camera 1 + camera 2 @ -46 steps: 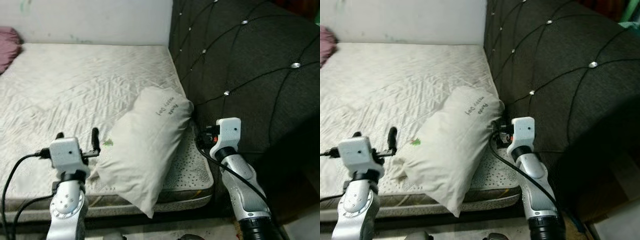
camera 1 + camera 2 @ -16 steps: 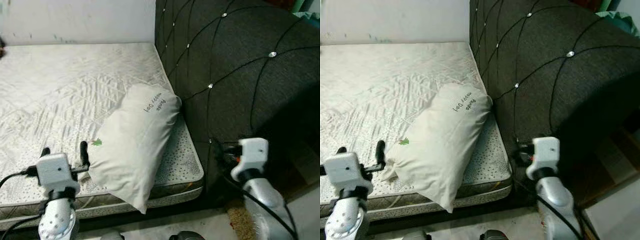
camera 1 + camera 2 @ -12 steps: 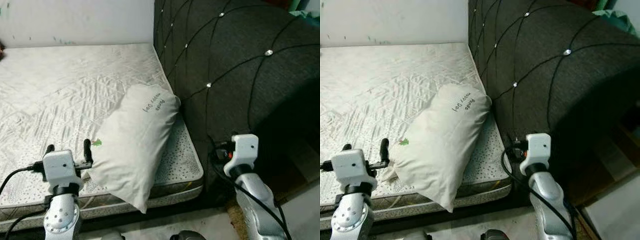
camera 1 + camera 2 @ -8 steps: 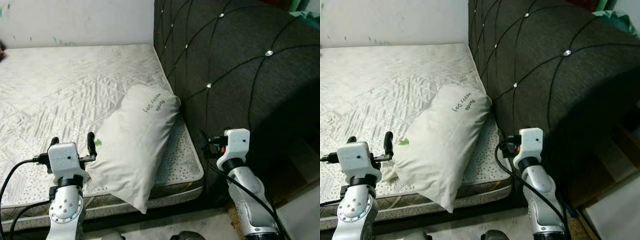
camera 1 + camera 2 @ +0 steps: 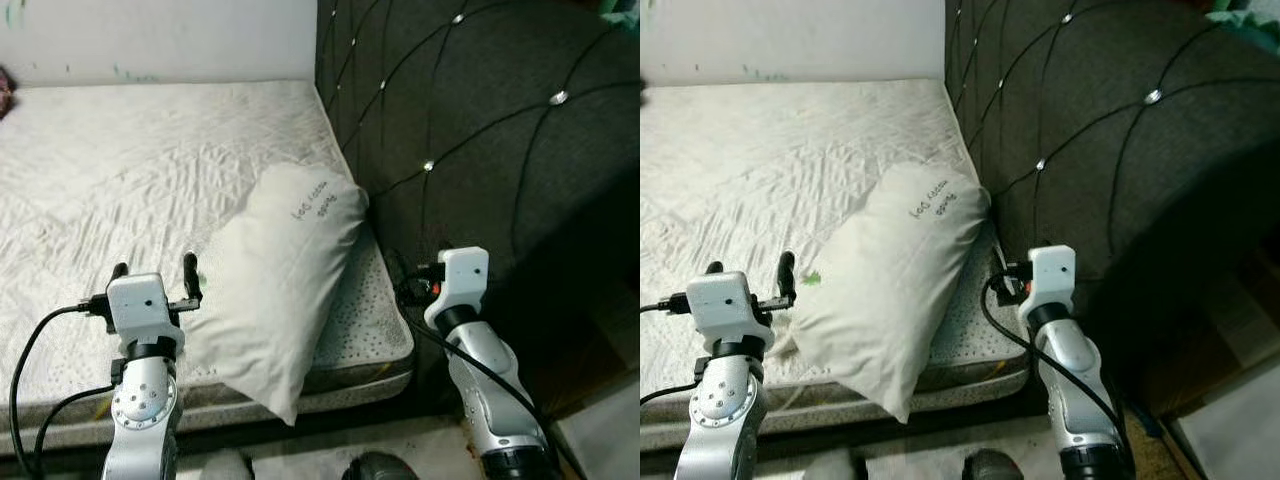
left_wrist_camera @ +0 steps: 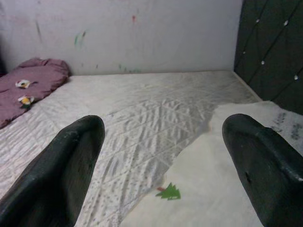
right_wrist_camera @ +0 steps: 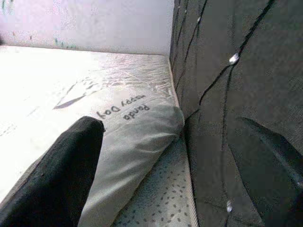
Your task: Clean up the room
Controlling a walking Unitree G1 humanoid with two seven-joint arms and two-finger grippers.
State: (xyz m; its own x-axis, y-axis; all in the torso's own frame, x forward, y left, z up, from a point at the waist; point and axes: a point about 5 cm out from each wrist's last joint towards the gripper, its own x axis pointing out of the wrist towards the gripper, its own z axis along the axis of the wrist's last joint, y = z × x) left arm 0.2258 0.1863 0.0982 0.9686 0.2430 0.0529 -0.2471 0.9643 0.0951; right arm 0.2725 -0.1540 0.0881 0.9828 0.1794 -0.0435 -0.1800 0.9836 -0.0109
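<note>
A white pillow (image 5: 283,278) with small dark lettering lies slanted on the bare mattress (image 5: 120,170), its upper end against the dark tufted headboard (image 5: 480,130) and its lower corner hanging over the mattress's near edge. My left gripper (image 5: 155,270) is open just left of the pillow's lower half; in the left wrist view its fingers (image 6: 71,161) stand wide apart with the pillow (image 6: 232,175) ahead of one of them. My right gripper (image 7: 170,179) is open beside the mattress corner, between the pillow (image 7: 137,137) and the headboard (image 7: 227,94).
A purple cushion (image 6: 33,78) with small flowers lies at the mattress's far end, by the pale wall (image 5: 160,40). A green tree-shaped mark (image 6: 169,192) is on the pillow's edge. The headboard walls off the right side. A strip of floor (image 5: 300,462) runs below the mattress edge.
The view has shifted slightly. My right arm is still close to the mattress corner and pillow. The left gripper has shifted a little beside the pillow.
</note>
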